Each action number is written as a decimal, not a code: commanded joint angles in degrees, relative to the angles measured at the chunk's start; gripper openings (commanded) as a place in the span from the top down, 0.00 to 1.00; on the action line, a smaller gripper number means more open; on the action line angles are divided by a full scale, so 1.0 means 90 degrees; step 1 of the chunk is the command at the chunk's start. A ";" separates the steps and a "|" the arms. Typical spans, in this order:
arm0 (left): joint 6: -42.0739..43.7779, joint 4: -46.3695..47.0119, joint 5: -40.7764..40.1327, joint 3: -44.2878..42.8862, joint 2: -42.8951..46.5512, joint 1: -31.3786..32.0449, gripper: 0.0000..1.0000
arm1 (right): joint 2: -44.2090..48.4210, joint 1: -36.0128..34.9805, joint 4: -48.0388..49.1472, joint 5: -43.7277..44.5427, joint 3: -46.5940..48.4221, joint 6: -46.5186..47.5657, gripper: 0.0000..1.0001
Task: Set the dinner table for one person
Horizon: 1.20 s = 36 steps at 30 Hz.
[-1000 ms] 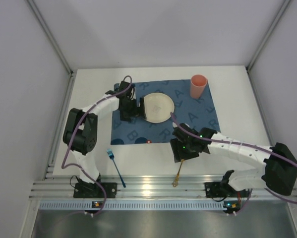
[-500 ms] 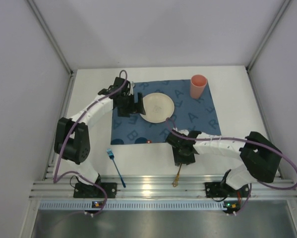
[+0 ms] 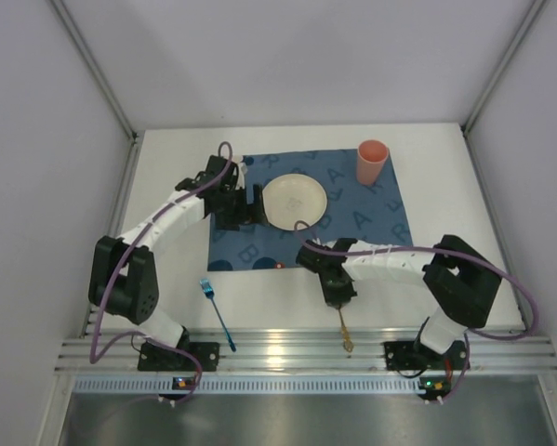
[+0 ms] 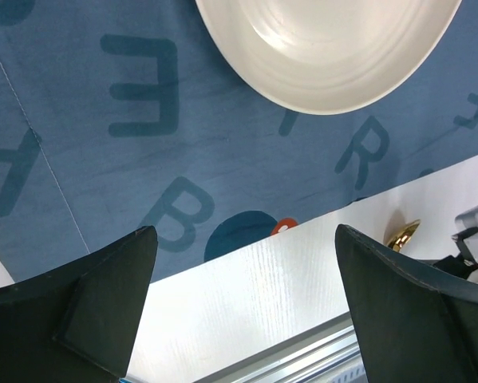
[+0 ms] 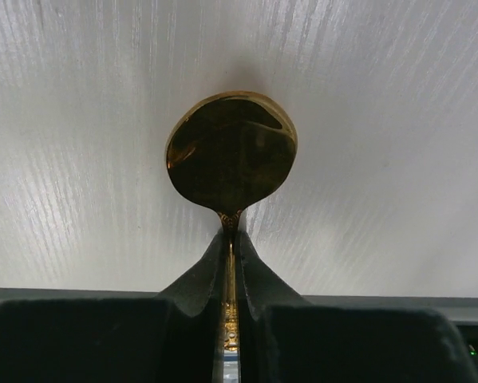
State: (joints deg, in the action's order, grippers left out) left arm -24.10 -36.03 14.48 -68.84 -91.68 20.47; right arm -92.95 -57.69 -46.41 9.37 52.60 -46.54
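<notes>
On the white dinner table (image 3: 166, 186) lies a dark blue letter-printed placemat (image 3: 371, 218) with a white plate (image 3: 295, 200) and a pink cup (image 3: 372, 161) on it. My right gripper (image 3: 337, 295) sits just below the mat's front edge, shut on the neck of a gold spoon (image 5: 232, 153). The spoon's handle (image 3: 344, 330) points towards the rail. Its bowl lies on the table ahead of the right gripper (image 5: 231, 239). My left gripper (image 3: 250, 206) hovers open left of the plate (image 4: 326, 48), nothing between its fingers (image 4: 103, 303).
A blue fork (image 3: 218, 314) lies on the table at the front left, near the left arm's base. The ribbed aluminium rail (image 3: 287, 351) runs along the near edge. Grey walls close in the sides and back.
My right gripper has closed on the gold spoon; the spoon's handle has swung from pointing front-left to front-right. The left gripper has drawn slightly back from the plate, still open.
</notes>
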 commanded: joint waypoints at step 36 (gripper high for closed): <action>-0.1628 -0.1504 -0.1305 0.2033 0.2706 0.0138 0.02 | -0.3256 0.3949 -0.0585 0.0816 0.5552 0.3707 0.86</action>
State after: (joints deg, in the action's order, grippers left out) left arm -34.37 -48.53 4.40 -50.94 -67.81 20.93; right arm -121.56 -24.51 -52.71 18.04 99.00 -13.65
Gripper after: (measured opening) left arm 0.982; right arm 0.095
